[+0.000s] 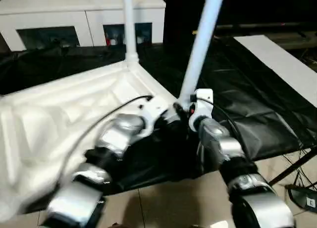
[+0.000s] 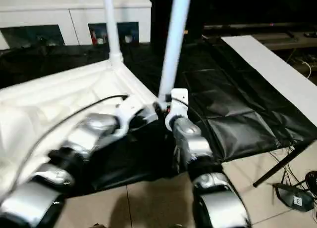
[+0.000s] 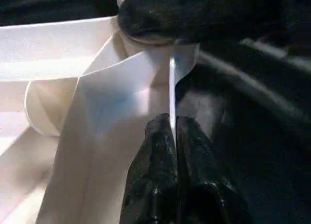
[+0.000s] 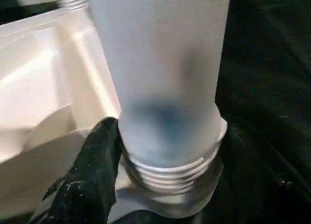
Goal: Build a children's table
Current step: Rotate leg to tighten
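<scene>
The white tabletop point(image 1: 59, 114) lies underside up on a black sheet. One white leg point(image 1: 129, 25) stands upright in its far corner socket. A second leg point(image 1: 200, 45) leans slightly at the near right corner, and its threaded end point(image 4: 170, 170) sits at the socket. My right gripper point(image 1: 184, 108) is open around that leg just above the thread, with one black finger point(image 4: 92, 175) against it. Beside it, my left gripper point(image 3: 172, 131) is shut on the tabletop's thin rim point(image 3: 171, 88) close to the same corner.
A white cabinet point(image 1: 84, 20) with glass-fronted compartments stands behind the table. A white board point(image 1: 282, 65) lies at the right on the black sheet point(image 1: 247, 104). A black stand leg and cables point(image 1: 297, 173) sit on the tiled floor at the lower right.
</scene>
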`<state>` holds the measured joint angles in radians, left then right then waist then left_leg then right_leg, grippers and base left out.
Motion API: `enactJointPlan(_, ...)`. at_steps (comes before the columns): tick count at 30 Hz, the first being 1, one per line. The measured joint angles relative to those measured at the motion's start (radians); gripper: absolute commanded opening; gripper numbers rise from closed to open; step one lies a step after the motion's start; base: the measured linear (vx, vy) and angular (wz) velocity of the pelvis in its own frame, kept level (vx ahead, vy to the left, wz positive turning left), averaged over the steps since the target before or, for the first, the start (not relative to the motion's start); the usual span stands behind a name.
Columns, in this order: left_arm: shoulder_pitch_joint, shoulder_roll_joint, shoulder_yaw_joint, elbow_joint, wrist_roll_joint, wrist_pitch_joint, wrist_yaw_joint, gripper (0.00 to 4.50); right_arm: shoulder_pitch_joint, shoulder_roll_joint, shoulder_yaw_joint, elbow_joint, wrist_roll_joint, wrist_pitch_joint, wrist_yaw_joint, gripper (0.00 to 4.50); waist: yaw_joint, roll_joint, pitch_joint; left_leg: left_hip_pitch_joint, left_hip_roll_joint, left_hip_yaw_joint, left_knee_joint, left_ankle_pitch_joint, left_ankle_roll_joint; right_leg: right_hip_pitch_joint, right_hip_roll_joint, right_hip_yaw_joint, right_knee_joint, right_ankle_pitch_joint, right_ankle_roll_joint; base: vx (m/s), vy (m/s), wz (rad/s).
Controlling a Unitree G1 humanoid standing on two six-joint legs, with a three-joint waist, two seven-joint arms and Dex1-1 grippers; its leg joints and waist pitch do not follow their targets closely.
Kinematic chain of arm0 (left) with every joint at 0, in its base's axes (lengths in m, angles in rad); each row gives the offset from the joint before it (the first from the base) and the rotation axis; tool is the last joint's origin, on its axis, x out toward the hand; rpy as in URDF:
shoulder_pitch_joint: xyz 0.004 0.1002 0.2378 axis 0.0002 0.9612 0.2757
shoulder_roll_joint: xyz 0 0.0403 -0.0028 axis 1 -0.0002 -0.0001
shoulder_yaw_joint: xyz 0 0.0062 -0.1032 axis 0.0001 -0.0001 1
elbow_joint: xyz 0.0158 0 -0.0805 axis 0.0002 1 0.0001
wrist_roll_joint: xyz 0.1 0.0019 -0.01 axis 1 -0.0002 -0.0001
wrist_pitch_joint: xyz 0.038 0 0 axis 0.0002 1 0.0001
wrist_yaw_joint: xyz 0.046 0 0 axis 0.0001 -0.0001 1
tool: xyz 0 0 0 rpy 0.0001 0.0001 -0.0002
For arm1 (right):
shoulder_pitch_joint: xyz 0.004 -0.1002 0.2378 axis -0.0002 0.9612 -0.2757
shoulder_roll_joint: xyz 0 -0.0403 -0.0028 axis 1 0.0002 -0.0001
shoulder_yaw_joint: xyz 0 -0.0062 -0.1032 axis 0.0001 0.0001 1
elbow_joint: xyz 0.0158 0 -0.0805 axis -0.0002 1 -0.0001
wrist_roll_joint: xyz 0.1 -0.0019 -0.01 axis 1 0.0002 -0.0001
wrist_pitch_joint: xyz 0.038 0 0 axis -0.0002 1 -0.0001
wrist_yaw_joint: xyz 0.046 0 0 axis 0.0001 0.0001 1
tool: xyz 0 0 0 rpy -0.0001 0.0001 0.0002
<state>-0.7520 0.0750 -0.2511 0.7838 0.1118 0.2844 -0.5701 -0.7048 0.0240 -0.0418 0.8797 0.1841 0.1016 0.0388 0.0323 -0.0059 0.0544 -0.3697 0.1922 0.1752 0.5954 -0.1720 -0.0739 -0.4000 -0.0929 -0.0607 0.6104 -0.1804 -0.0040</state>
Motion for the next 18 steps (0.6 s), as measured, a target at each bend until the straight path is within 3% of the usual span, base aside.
enactJointPlan(4, -0.025, -0.017, 0.000, 0.043, 0.002, -0.014, 0.033, 0.00, -0.036, 0.015, -0.012, 0.066, -0.014, -0.048, -0.036, 2.69, 0.002, 0.001, 0.000, -0.001, 0.000, -0.001, -0.001, 0.000, 0.000, -0.001, 0.000, -0.001, 0.000, 0.003, -0.002, 0.000, 0.000, 0.00)
enactJointPlan(6, -0.030, -0.017, 0.000, 0.051, 0.002, -0.024, 0.033, 0.00, -0.036, 0.015, -0.028, 0.075, -0.016, -0.068, -0.016, 3.25, 0.004, 0.001, 0.000, -0.002, 0.000, -0.001, -0.002, 0.000, 0.000, -0.002, 0.000, -0.001, 0.000, 0.003, -0.003, 0.000, 0.000, 0.00)
enactJointPlan(8, -0.031, -0.012, 0.000, 0.051, 0.003, -0.027, 0.029, 0.00, -0.035, 0.013, -0.035, 0.073, -0.012, -0.074, 0.003, 3.25, 0.004, 0.001, 0.000, -0.003, 0.000, -0.001, -0.002, 0.000, 0.000, -0.002, 0.000, -0.001, 0.000, 0.004, -0.003, 0.000, 0.000, 0.00)
enactJointPlan(9, -0.030, -0.004, 0.000, 0.049, 0.004, -0.029, 0.028, 0.00, -0.030, 0.014, -0.034, 0.062, -0.003, -0.079, 0.024, 3.48, 0.004, 0.001, 0.000, -0.003, 0.000, -0.001, -0.002, 0.000, 0.000, -0.002, 0.000, -0.001, 0.000, 0.004, -0.003, 0.000, 0.000, 0.00)
enactJointPlan(13, 0.002, 0.040, -0.002, -0.005, 0.003, -0.035, -0.020, 0.00, 0.050, -0.024, 0.012, -0.082, -0.003, -0.059, 0.115, 3.66, 0.001, 0.002, 0.000, -0.002, 0.001, -0.001, -0.005, 0.000, 0.000, -0.003, 0.001, -0.003, 0.001, 0.005, -0.003, 0.000, 0.000, 0.00)
enactJointPlan(18, 0.041, 0.110, -0.005, -0.062, -0.003, -0.066, -0.126, 0.00, 0.133, -0.147, 0.089, -0.269, -0.005, 0.045, 0.309, 3.66, 0.006, 0.004, -0.001, -0.002, 0.003, -0.002, -0.009, 0.000, 0.000, -0.004, 0.002, -0.005, 0.000, 0.004, -0.001, 0.000, 0.000, 0.00)
